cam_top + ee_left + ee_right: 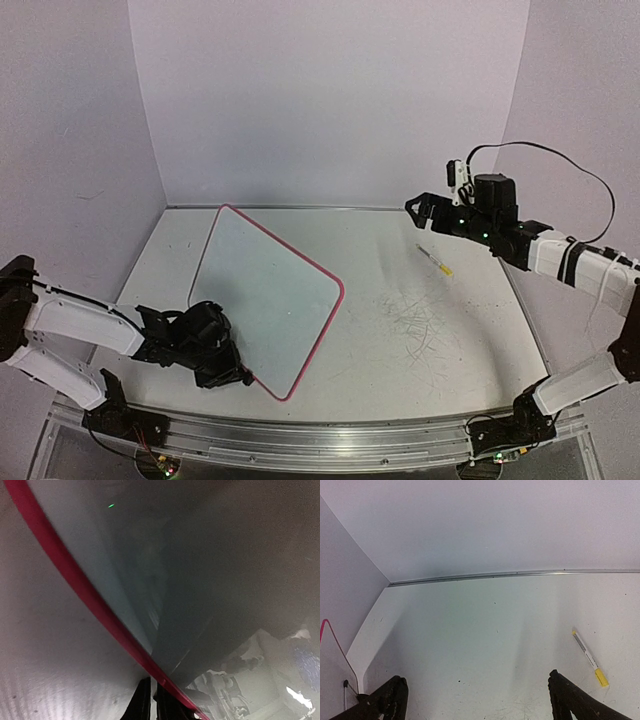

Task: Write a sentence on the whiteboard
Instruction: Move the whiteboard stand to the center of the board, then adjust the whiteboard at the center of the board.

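Note:
The whiteboard (265,290), white with a thin pink-red frame, is held tilted up on the left half of the table. No handwriting shows on it. My left gripper (226,372) is at its near edge, shut on the red frame (100,610); its dark fingertips (141,702) pinch the edge in the left wrist view. My right gripper (420,208) is open and empty, held above the back right of the table, fingers (390,700) wide apart. A marker (435,261) with a yellow cap lies on the table close to it and shows in the right wrist view (586,654).
A tangle of thin grey scratch marks (420,320) covers the table right of the board. White walls close the back and both sides. The board's edge shows at the far left of the right wrist view.

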### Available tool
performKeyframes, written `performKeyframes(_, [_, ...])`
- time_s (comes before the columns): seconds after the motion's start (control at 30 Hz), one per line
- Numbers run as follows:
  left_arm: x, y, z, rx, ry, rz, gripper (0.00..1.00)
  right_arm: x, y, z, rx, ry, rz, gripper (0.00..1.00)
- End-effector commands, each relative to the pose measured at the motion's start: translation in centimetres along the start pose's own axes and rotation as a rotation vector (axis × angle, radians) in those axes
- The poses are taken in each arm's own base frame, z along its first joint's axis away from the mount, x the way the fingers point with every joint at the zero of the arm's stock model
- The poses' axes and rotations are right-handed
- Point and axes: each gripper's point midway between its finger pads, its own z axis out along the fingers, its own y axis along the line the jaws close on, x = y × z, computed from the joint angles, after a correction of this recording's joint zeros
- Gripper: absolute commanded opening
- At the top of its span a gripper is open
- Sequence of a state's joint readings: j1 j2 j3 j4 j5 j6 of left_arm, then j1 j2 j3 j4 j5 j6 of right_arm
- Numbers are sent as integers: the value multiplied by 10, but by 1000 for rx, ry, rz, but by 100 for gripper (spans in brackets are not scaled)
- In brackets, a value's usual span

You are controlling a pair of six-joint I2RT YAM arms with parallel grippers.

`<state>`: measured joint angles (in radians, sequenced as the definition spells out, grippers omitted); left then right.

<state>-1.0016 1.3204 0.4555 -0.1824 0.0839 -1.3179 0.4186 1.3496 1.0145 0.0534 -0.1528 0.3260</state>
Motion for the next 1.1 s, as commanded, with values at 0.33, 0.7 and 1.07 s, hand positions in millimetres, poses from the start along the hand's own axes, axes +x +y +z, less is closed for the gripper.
performKeyframes(0.33, [-18,-71,40,136,-26,119,8,49,20,-9,-156,135,0,98])
performKeyframes(0.7, [-35,-74,42,146,-39,145,10,100,78,-98,-528,284,-9,95])
performKeyframes(1.07, [-36,-67,32,152,-52,152,21,111,152,-67,-624,191,113,75])
